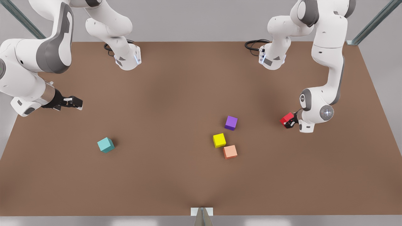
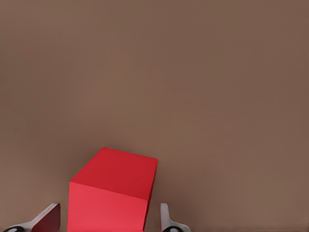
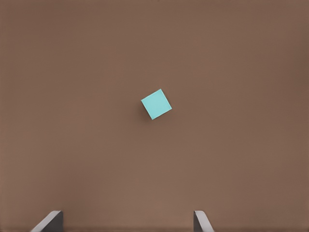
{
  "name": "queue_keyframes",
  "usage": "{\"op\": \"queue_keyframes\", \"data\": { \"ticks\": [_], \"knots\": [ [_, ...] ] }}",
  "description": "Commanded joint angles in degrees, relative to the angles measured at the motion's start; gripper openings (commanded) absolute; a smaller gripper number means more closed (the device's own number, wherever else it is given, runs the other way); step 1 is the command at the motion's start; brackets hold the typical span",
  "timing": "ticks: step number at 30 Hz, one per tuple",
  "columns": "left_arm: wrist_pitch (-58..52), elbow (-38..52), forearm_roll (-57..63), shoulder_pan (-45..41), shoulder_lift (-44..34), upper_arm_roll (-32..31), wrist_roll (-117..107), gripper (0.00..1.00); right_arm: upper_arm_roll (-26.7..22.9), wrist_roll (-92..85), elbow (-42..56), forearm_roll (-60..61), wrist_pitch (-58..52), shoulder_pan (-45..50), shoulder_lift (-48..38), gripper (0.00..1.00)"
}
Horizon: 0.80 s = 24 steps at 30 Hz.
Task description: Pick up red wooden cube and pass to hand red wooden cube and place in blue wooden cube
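My left gripper [image 1: 289, 121], at the front view's right, is shut on the red wooden cube [image 1: 286, 118] and holds it tilted above the table. In the left wrist view the red wooden cube [image 2: 113, 191] sits between the two fingers [image 2: 48, 218] of the left gripper [image 2: 108, 215]. The blue wooden cube [image 1: 105, 145], teal in colour, rests on the table at the front view's left. My right gripper [image 1: 76, 103] hovers open and empty above and behind it. In the right wrist view the blue wooden cube [image 3: 156, 104] lies well ahead of the right gripper [image 3: 128, 220].
A purple cube [image 1: 231, 122], a yellow cube [image 1: 219, 140] and a salmon-orange cube [image 1: 230, 152] sit close together right of centre on the brown table [image 1: 163, 175]. Both arm bases stand at the far edge.
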Motion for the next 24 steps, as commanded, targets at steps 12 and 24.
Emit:
{"op": "queue_keyframes", "data": {
  "ticks": [12, 24],
  "knots": [
    [6.62, 0.29, -1.84, 0.01, 3.73, -0.04, 7.81, 0.83, -0.02, -0.91, -0.25, 0.03, -0.45, -0.09, -0.06, 1.00],
    [-24.21, 26.90, -10.18, -0.08, 6.18, -19.19, 3.59, 0.59, 0.24, -1.70, 0.10, 0.38, -0.18, 0.53, 0.82, 1.00]
  ]
}}
